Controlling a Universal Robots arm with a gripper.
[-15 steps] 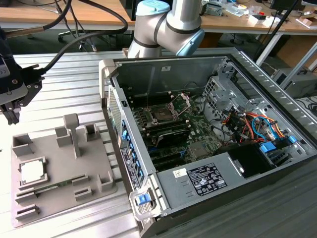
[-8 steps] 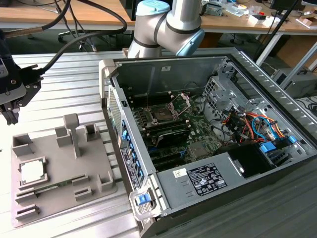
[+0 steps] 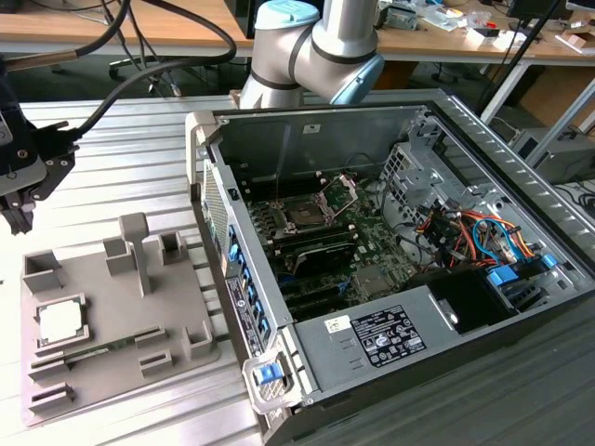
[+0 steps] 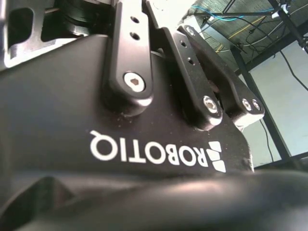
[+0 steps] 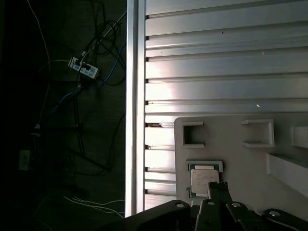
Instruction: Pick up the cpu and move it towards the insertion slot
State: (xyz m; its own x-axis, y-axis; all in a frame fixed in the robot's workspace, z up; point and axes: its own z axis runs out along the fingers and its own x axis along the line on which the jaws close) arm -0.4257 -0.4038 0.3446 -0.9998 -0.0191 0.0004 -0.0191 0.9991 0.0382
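Observation:
The cpu (image 3: 60, 321) is a small pale square chip lying in a recess of the grey fixture plate (image 3: 116, 358), at the exterior view's left. In the first wrist view the cpu (image 5: 204, 179) lies just beyond the dark gripper parts. My gripper (image 3: 17, 216) hangs above the table at the far left, higher than the cpu and apart from it, with nothing visibly in it. The insertion slot (image 3: 305, 216) sits on the motherboard inside the open computer case, dark in the centre, with its metal retaining plate (image 3: 340, 190) hinged up.
Grey blocks and an upright post (image 3: 138, 253) stand on the fixture plate. The case's metal wall (image 3: 232, 279) rises between the fixture and the motherboard. The power supply (image 3: 381, 336) and coloured cables (image 3: 483, 232) fill the case's near right. The slatted table's edge (image 5: 135, 96) drops to the floor.

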